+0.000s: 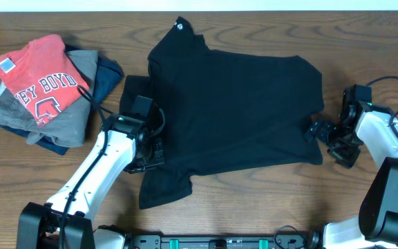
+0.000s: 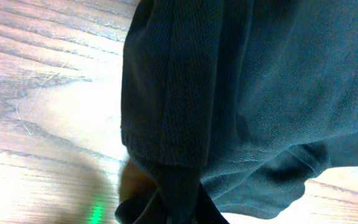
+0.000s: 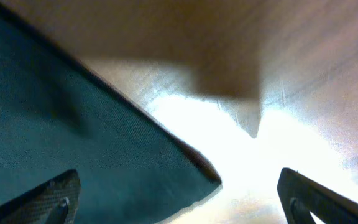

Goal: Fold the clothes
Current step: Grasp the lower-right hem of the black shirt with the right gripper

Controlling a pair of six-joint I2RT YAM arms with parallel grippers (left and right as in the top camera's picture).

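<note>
The black T-shirt (image 1: 240, 104) lies across the middle of the surface (image 1: 254, 207), mostly flattened. A stack of folded garments (image 1: 43, 97) sits near the far left corner. The left gripper (image 1: 149, 151) has its jaws clenched on the shirt's left side. The right gripper (image 1: 327, 131), at the shirt's right edge, has its jaws released and empty. For a clean fold, carry the pinched side across low, keeping the fabric taut and the edges aligned.
</note>
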